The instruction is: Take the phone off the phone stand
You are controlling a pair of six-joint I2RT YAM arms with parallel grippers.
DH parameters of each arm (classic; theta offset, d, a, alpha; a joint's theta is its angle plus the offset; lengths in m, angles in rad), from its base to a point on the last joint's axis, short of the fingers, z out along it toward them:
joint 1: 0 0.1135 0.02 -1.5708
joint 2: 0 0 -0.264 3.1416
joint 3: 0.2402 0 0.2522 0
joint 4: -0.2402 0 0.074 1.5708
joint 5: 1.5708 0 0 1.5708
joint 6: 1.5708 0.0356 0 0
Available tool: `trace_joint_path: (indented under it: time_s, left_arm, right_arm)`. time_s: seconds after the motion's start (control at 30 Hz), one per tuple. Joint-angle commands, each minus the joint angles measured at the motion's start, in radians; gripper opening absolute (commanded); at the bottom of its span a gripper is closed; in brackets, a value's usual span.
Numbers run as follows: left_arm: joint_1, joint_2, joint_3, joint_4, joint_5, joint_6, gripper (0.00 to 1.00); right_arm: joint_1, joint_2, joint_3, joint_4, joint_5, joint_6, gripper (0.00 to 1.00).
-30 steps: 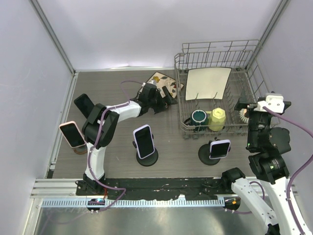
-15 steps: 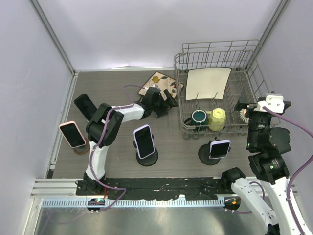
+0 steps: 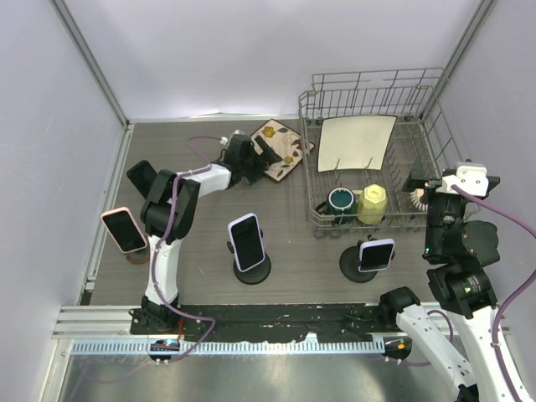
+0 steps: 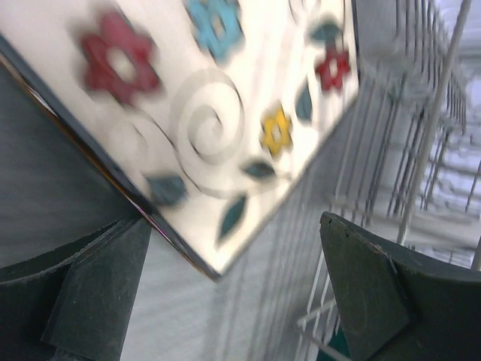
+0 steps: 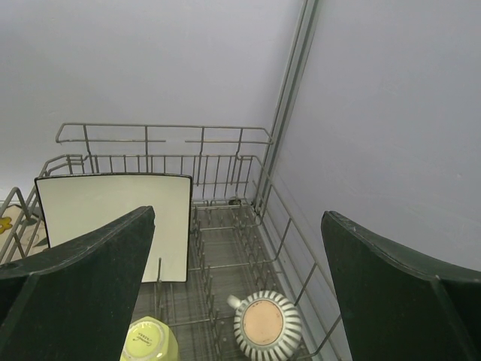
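3 phones sit on stands across the near half of the desk. centre phone: light case, dark screen, portrait, propped on the centre stand, a round black base. right phone: landscape on the right stand, also round + black, just in front of the dish rack. left phone: pinkish case, leaning on the left stand, brownish, nr the left wall. a dark slab stands tilted just behind it; can't tell what it is.

left gripper is at the back of the desk, well apart from all 3 phones. jaws spread wide, nothing between them. it's right by the edge of a floral tile lying beside the rack's left wall. wrist view is blurred, so can't tell if it's touching.

right gripper is up at the rack's right side, jaws wide apart, nothing held. its wrist view looks down into the rack: white square plate standing on edge, yellow cup, striped cup. top view also shows a dark green mug just beside the yellow cup.
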Motion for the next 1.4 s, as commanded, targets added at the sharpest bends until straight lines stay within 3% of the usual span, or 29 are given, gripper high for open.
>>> trace_joint_path:
  time_s: [0.0, 0.2, 0.33, 0.47, 0.7, 1.07, 1.37]
  left_arm:
    - [0.105, 0.029, 0.099, -0.021, -0.066, 0.056, 1.00]
    - [0.177, 0.056, 0.221, -0.102, -0.047, 0.111, 1.00]
    - [0.148, -0.002, 0.219, -0.176, -0.072, 0.231, 1.00]
    - [0.079, -0.057, 0.196, -0.331, -0.220, 0.469, 1.00]
    - [-0.070, -0.120, 0.129, -0.394, -0.477, 0.763, 1.00]
    - [-0.196, -0.068, 0.176, -0.403, -0.592, 0.892, 1.00]
    - [-0.228, 0.015, 0.264, -0.428, -0.523, 0.947, 1.00]
  right_arm:
    - [0.005, 0.000, 0.026, 0.015, -0.013, 0.002, 0.98]
    - [0.005, 0.031, 0.054, -0.032, -0.063, 0.019, 0.98]
    - [0.005, 0.037, 0.058, -0.039, -0.070, 0.022, 0.98]
    - [0.005, 0.041, 0.052, -0.036, -0.066, 0.022, 0.98]
    - [0.006, 0.049, 0.051, -0.036, -0.065, 0.008, 0.98]
    - [0.005, 0.051, 0.049, -0.037, -0.074, -0.001, 0.98]
    - [0.005, 0.038, 0.046, -0.054, -0.068, -0.017, 0.98]
